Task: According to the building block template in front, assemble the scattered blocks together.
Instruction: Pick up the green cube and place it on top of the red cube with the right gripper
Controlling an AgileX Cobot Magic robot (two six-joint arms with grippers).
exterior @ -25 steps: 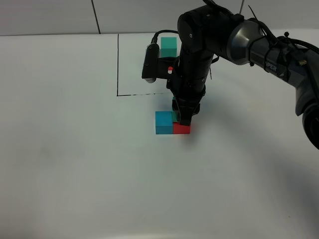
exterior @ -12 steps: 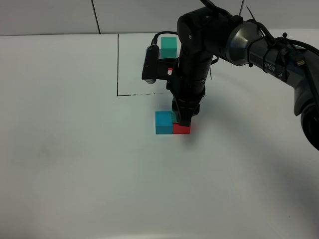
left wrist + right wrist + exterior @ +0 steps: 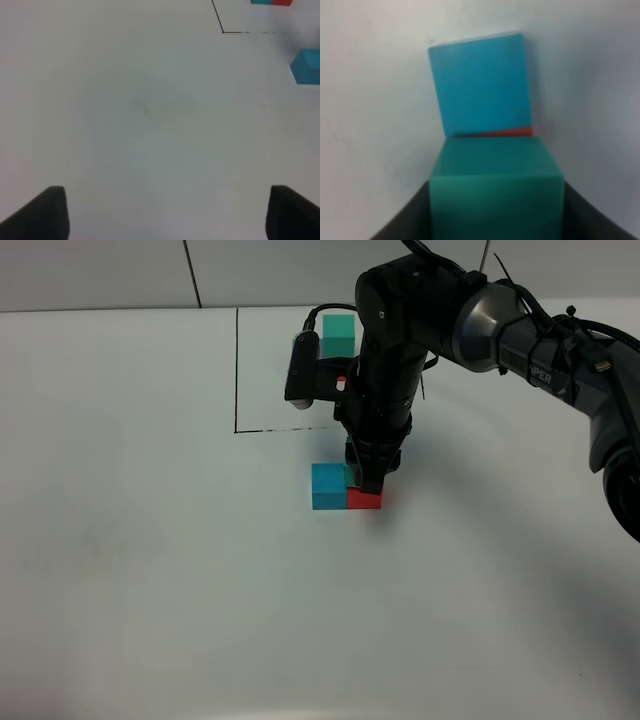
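White table fills our high view under a tiled wall; near its middle, our right gripper grips the green block on red, beside blue. Template sits behind. Our left wrist view shows fingers spread wide. Our right wrist view shows green clamped.

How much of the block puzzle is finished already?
Nearly all. The blue block and red block already sit side by side. The right gripper is shut on the green block, holding it on top of the red one. Left to do: let go. The left gripper waits open, empty.
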